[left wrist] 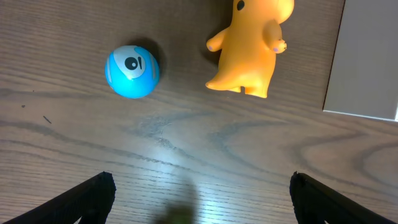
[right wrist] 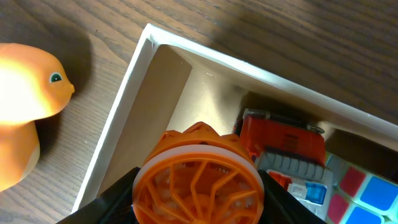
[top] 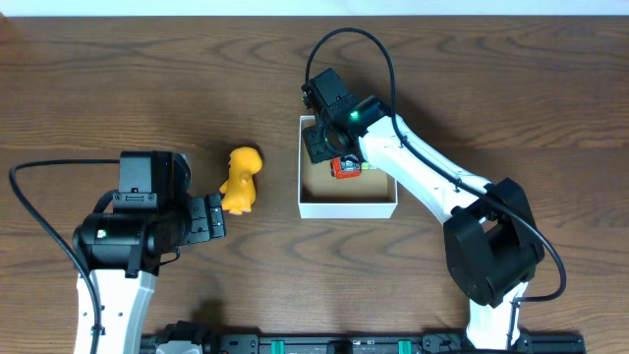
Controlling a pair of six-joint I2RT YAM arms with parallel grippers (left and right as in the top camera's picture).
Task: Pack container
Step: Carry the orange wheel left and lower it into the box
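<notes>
My right gripper clamped on an orange spoked disc toy, just above the white container, red toy truck inside beside my fingers, my left gripper wide open, empty, yellow figure and blue ball ahead.

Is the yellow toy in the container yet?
Out: the yellow toy lies on the table beside the container, outside its wall.
</notes>
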